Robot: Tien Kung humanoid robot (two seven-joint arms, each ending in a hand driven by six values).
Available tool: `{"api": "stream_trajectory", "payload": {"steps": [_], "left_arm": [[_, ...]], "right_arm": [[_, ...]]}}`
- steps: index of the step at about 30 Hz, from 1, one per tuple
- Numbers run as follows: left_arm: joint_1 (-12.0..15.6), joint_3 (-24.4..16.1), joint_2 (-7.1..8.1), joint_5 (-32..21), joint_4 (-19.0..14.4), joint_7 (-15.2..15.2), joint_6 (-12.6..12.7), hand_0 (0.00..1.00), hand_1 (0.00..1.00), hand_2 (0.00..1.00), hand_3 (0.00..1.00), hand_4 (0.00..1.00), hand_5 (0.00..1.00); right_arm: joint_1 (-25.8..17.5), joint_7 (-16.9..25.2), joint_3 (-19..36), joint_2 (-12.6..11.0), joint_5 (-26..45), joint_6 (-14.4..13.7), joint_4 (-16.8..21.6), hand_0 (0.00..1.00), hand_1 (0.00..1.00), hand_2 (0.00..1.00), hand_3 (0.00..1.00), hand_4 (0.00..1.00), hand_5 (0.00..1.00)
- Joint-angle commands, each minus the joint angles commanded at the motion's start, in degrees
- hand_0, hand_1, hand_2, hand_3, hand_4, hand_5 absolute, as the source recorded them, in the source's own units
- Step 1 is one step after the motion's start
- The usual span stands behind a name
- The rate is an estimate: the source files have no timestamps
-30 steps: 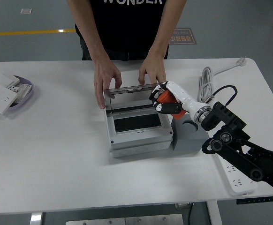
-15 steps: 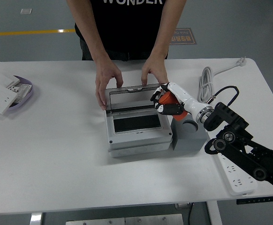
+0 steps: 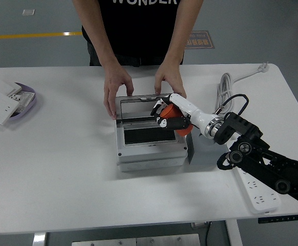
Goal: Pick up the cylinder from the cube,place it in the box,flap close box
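My right hand [image 3: 168, 116], white with black fingertips, is shut on the orange cylinder [image 3: 176, 118] and holds it over the right part of the grey box [image 3: 149, 155]. The box's clear lid [image 3: 137, 104] stands raised at the back. A person at the far side holds that lid, one hand [image 3: 117, 88] at its left corner and the other hand [image 3: 168, 82] at its right. Much of the grey cube [image 3: 192, 146] shows to the right of the box, partly behind my forearm. My left arm is out of view.
A white power strip [image 3: 259, 195] lies near the right front edge under my arm. A coiled grey cable [image 3: 225, 87] lies at the back right. At the far left a purple dish [image 3: 28, 106] holds white socket plates.
My right hand has carried the orange cylinder left, from above the cube to over the box's right side. The person has kept the lid raised.
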Motion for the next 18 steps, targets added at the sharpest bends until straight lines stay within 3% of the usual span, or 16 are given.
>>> {"api": "stream_trajectory", "payload": {"steps": [10, 18], "left_arm": [[-0.7, -0.2, 0.49, 0.7, 0.0, 0.1, -0.1, 0.608, 0.649, 0.614, 0.670, 0.695, 0.121], [-1.1, -1.6, 0.47, 2.8, 0.0, 0.3, -0.4, 0.607, 0.649, 0.614, 0.670, 0.694, 0.119]], "right_arm": [[2.3, 2.9, -3.9, 0.7, 11.3, 1.8, -2.1, 0.078, 0.185, 0.261, 0.216, 0.002, 0.002], [3.9, 2.8, -5.7, 2.0, 10.3, 1.7, -4.6, 0.084, 0.194, 0.268, 0.223, 0.002, 0.002]]}}
